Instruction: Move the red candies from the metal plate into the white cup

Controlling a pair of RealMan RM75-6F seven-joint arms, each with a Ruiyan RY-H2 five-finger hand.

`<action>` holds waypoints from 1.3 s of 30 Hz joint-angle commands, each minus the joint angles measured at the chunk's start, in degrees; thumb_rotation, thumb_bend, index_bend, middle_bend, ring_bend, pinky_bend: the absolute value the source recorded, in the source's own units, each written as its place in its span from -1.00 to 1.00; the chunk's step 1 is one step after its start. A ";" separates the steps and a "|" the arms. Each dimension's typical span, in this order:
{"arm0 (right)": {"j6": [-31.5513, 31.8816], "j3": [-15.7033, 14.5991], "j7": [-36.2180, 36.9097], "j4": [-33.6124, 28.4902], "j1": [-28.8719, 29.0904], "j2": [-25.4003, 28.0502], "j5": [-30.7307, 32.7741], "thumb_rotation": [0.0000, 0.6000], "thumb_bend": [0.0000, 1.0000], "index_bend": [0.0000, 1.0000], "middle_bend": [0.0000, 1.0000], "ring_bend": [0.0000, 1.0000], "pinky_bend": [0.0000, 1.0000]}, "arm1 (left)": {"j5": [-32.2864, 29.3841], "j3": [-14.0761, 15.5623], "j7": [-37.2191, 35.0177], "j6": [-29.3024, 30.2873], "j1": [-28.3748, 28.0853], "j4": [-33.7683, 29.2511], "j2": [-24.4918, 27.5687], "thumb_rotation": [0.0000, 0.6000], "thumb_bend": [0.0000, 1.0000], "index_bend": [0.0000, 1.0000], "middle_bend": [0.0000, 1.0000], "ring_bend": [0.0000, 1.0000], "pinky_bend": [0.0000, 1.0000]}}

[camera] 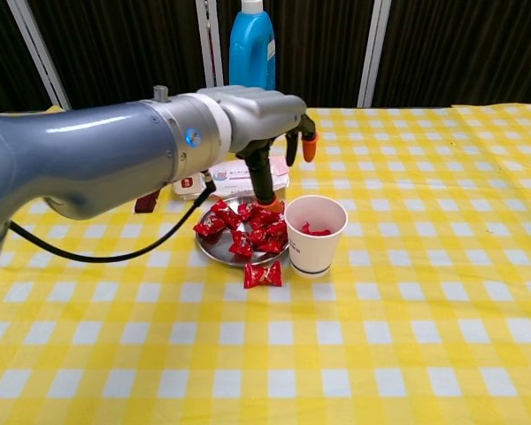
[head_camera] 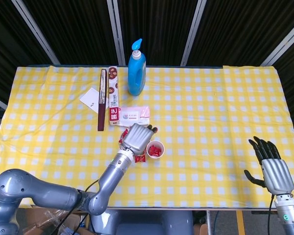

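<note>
right hand (head_camera: 273, 169): I see it at the near right edge of the table in head view, fingers spread, holding nothing, well away from the work. Not visible in chest view.
stray candy (camera: 262, 275): one red candy lies on the tablecloth (camera: 407, 336) just in front of the plate, near the cup's base.
white cup (camera: 316, 235): upright, touching or just beside the plate's right edge; I can see red candy inside (camera: 313, 231). Head view shows red at its bottom too (head_camera: 155, 149).
metal plate (camera: 214, 251): holds a pile of red candies (camera: 248, 228), left of the cup.
left hand (camera: 264, 119): I have it above the far side of the plate, fingers apart and pointing down, one orange-tipped finger just over the pile. I see nothing held in it. In head view it covers most of the plate (head_camera: 135, 138).
pink packet (head_camera: 131, 115): flat on the cloth just behind the plate.
long box (head_camera: 112, 94): lies lengthwise left of the bottle, a dark strip (head_camera: 102, 99) alongside it.
white card (head_camera: 91, 99): left of the strip.
blue bottle (head_camera: 136, 69): upright with pump top, at the far edge.
</note>
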 commanded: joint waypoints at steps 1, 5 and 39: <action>0.01 0.00 -0.09 -0.01 0.03 -0.03 -0.04 1.00 -0.29 -1.00 -1.00 -1.00 -1.00 | -2.71 1.24 1.37 0.09 0.90 -0.15 1.61 1.00 -0.67 -0.59 -0.50 0.71 0.85; -0.12 0.04 -0.13 -0.02 0.06 -0.09 0.14 1.00 -0.29 -1.00 -1.00 -1.00 -1.00 | -6.73 1.92 2.96 -0.74 0.90 1.18 2.06 1.00 -0.67 -0.62 -0.52 0.71 0.85; -0.73 0.07 1.05 -0.53 0.23 0.57 0.58 1.00 -0.29 -1.00 -1.00 -1.00 -1.00 | -7.77 3.08 0.19 -10.36 -0.83 23.67 -11.00 1.00 -0.36 -0.07 -0.01 0.75 0.87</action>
